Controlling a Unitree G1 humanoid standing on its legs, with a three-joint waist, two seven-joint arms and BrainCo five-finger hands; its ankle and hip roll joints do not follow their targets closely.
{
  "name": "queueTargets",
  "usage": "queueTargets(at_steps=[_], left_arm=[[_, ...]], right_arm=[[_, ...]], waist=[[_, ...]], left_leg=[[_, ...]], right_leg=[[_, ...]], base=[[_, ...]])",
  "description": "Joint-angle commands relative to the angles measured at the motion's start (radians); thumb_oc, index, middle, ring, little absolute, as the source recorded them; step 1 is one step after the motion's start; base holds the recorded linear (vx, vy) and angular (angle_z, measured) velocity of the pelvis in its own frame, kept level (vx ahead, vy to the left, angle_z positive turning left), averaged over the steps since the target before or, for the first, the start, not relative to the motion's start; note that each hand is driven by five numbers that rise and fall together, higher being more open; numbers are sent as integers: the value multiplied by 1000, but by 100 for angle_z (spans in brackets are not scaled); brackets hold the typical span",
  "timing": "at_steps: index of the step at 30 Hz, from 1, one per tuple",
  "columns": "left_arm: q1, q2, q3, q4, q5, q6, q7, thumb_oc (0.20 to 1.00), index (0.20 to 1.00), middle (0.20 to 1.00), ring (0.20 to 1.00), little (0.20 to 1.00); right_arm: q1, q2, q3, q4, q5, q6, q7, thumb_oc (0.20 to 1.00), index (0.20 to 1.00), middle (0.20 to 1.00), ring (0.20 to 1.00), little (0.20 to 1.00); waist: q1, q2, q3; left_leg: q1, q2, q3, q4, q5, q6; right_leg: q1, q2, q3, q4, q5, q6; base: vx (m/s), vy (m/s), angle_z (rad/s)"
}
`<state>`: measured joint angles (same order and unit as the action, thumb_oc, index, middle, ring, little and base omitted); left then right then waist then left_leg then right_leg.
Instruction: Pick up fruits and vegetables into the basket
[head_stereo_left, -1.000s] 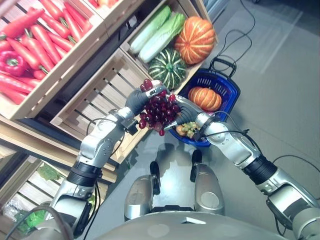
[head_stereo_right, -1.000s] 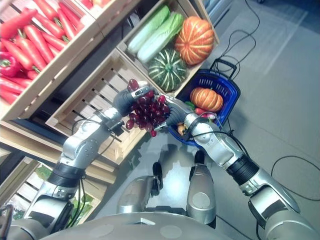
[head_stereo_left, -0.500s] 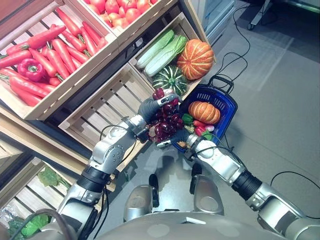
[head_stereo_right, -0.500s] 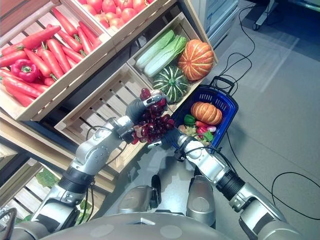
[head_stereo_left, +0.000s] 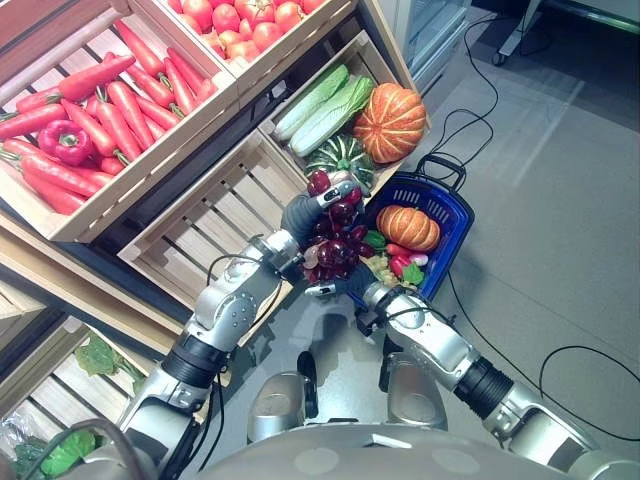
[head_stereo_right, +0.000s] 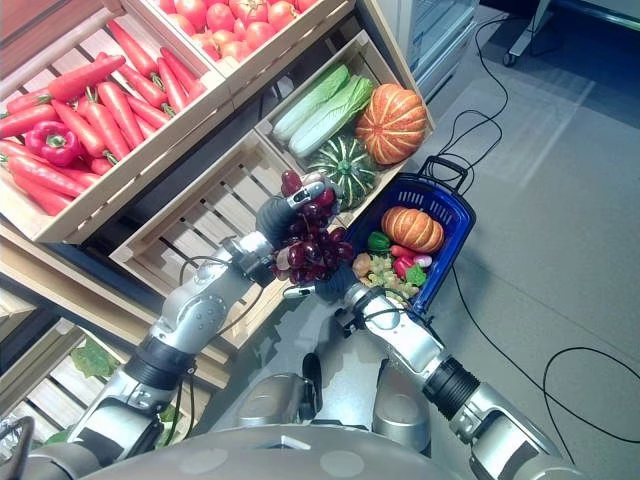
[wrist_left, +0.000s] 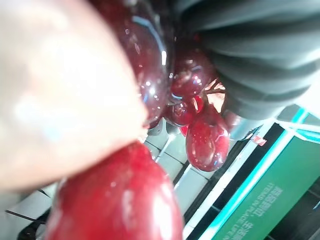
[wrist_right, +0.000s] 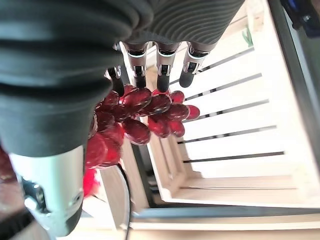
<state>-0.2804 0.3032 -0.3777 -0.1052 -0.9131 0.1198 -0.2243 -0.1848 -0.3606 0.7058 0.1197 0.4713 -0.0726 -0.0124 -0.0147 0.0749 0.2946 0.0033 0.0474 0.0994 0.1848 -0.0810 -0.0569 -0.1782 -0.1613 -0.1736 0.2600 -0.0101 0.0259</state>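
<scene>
Just beside the blue basket (head_stereo_left: 447, 200), on its crate side and above its rim, a bunch of dark red grapes (head_stereo_left: 335, 240) is carried between both hands. The left hand (head_stereo_left: 305, 212) has its fingers curled over the top of the bunch; the right hand (head_stereo_right: 318, 283) sits beneath it, and in its wrist view its fingers (wrist_right: 161, 75) reach fairly straight along the bunch, cupping rather than squeezing. The grapes look light but loose and fragile: smooth, glossy skins that could slip, and single grapes that may tear off or bruise under pressure. The safest hold is likely at the top where the stem gathers, with a palm supporting from below, as now. Already in the basket lie a small orange pumpkin (head_stereo_left: 408, 226) and some mixed red and green pieces. Left of the basket an empty slatted crate (head_stereo_left: 205, 215) stands next to one with a green squash (head_stereo_left: 340, 155), a larger pumpkin (head_stereo_left: 391, 121) and cabbages (head_stereo_left: 325, 95). No label or writing on the grapes or basket can be read.
</scene>
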Motion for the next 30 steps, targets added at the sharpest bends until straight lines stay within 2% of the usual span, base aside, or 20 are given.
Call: queueTargets(at_steps=[1, 3, 8, 13, 15, 16, 24, 30], left_arm=[[5, -45, -59, -133, -64, -83, -15, 200, 200, 200, 200, 200], [20, -44, -56, -138, -76, -108, -3, 200, 200, 200, 200, 200], [42, -44, -45, -143, -84, -148, 5, 200, 200, 200, 200, 200], [56, -48, -46, -143, -98, -175, 16, 200, 200, 200, 200, 200], [59, -53, -48, -141, -105, -175, 14, 200, 200, 200, 200, 200], [60, -55, -50, -141, -110, -172, 11, 200, 200, 200, 200, 200], [68, -65, -87, -124, -149, -133, 26, 200, 200, 200, 200, 200], [67, -72, -111, -108, -152, -116, 30, 200, 200, 200, 200, 200]], right_arm=[[-51, 122, -41, -62, 77, -131, -18, 1000, 1000, 1000, 1000, 1000], [-26, 118, -60, -69, 65, -167, -77, 1000, 1000, 1000, 1000, 1000], [5, 113, -91, -70, 57, -214, -143, 1000, 1000, 1000, 1000, 1000], [29, 110, -104, -85, 86, -244, -166, 1000, 1000, 1000, 1000, 1000], [31, 113, -107, -83, 116, -255, -151, 771, 771, 771, 771, 771], [32, 117, -106, -84, 127, -265, -141, 200, 200, 200, 200, 200], [10, 141, -81, -99, 193, -291, -94, 200, 200, 200, 200, 200], [-17, 155, -52, -89, 170, -269, -89, 200, 200, 200, 200, 200]], waist=[[-15, -5, 0], [-20, 2, 3], [-30, 10, 5], [-39, 17, 12], [-40, 19, 14], [-40, 20, 14], [-30, 15, 10], [-18, 7, 2]], left_leg=[[-30, -7, -11, 13, -39, 34], [-28, -8, -7, 9, -36, 35], [-22, -9, -1, 2, -35, 36], [-18, -12, 5, -3, -33, 39], [-17, -13, 5, -4, -33, 39], [-16, -13, 6, -5, -32, 39], [-7, -17, -1, -6, -30, 41], [-4, -16, -6, -5, -31, 44]], right_leg=[[117, -58, 1, -29, -91, 92], [117, -61, 1, -30, -89, 92], [118, -62, 3, -33, -88, 90], [117, -62, 7, -34, -88, 89], [118, -62, 7, -35, -88, 88], [119, -63, 7, -37, -88, 87], [138, -63, -2, -49, -82, 85], [150, -61, -7, -55, -83, 83]], base=[[-29, 51, -2], [-18, 51, -2], [-4, 42, -4], [-7, 35, -9], [-6, 18, -10], [0, 0, 0], [2, -4, 0], [16, -24, 1]])
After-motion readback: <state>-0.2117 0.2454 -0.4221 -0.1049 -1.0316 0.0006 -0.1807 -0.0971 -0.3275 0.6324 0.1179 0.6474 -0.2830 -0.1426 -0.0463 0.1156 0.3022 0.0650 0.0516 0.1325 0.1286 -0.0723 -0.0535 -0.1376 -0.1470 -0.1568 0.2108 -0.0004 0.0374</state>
